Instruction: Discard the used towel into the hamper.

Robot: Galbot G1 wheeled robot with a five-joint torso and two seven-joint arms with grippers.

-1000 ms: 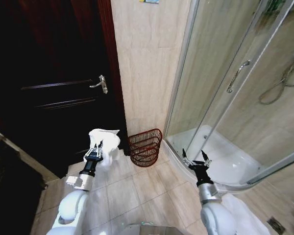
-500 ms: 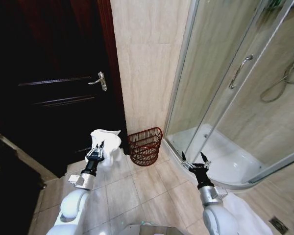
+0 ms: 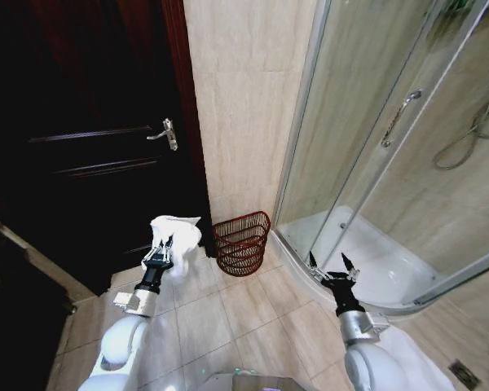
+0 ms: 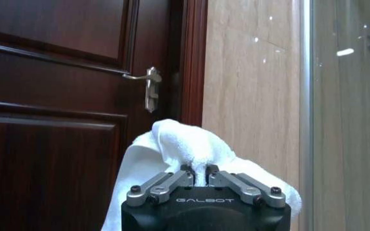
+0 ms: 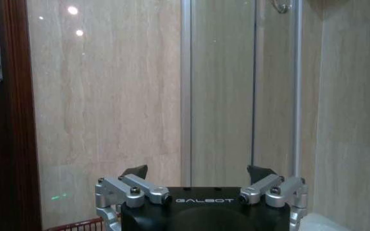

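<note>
Rightward and slightly back has drifted the right claw (image 3: 334, 265), jaws spread, empty. Left claw (image 3: 161, 251) stays clamped on the white towel (image 3: 178, 230), just beside the hamper (image 3: 241, 243) standing on the floor.

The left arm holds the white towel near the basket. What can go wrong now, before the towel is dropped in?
1. The left tool pinches only a fold of the towel; the loose rest might hang over the basket's rim instead of falling inside.
2. The towel is beside the basket, towards the dark door, not above it; released here, it would probably land on the floor.
3. The basket looks light, so a bump could tip it.
</note>
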